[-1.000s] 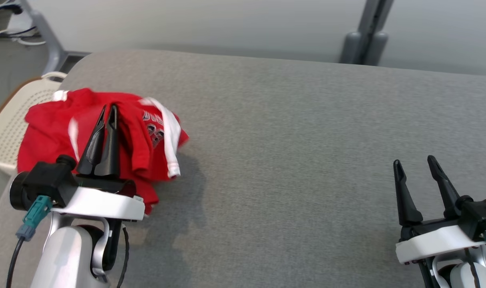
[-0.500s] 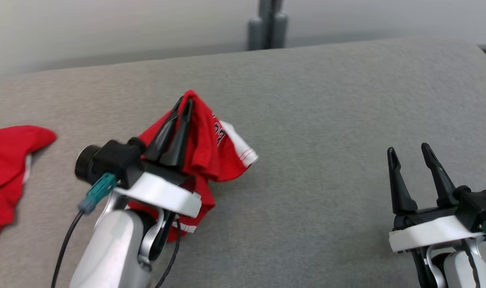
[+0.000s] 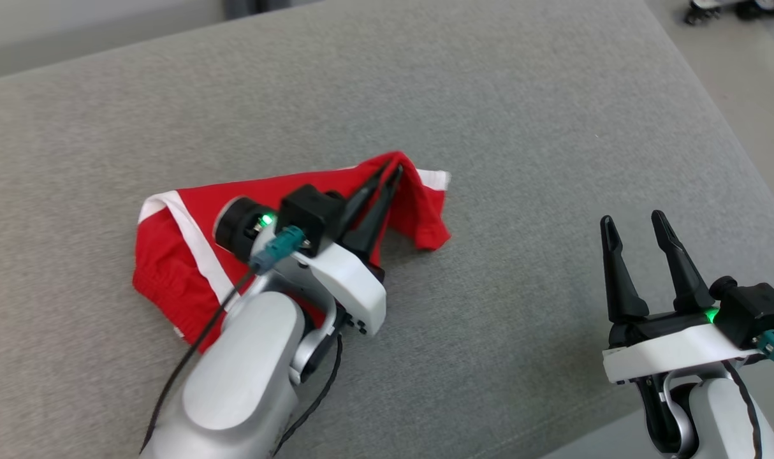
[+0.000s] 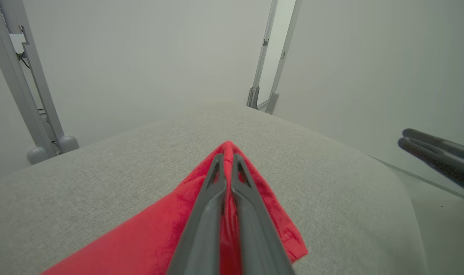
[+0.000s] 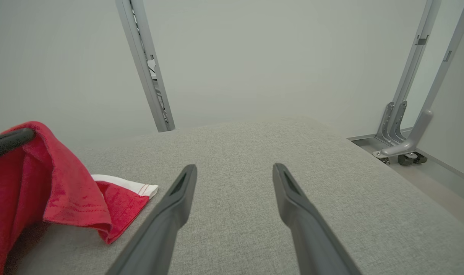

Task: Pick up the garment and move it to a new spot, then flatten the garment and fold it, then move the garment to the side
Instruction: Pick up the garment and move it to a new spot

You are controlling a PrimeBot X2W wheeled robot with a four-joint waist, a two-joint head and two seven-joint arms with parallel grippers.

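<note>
1. Red garment [image 3: 170, 255] w/ white trim lies crumpled near the middle of the tabletop [image 3: 489, 95], one fold pulled up into a peak.
2. Left gripper [image 3: 393, 169]: fingers pressed together, pinching that peak. Right gripper [image 3: 632, 218]: fingers spread, empty, near the tabletop's right edge, well apart from the cloth.
3. Risks:
   - Pinch sits at the very tips, so cloth may slip out if the rest drags on the fabric tabletop.
   - Single-point hold means the garment may twist or bunch, making it harder to flatten.
4. Hidden:
   - Left arm covers the garment's middle, so shirt vs shorts is unclear.
   - No. of layers pinched can't be told.
</note>
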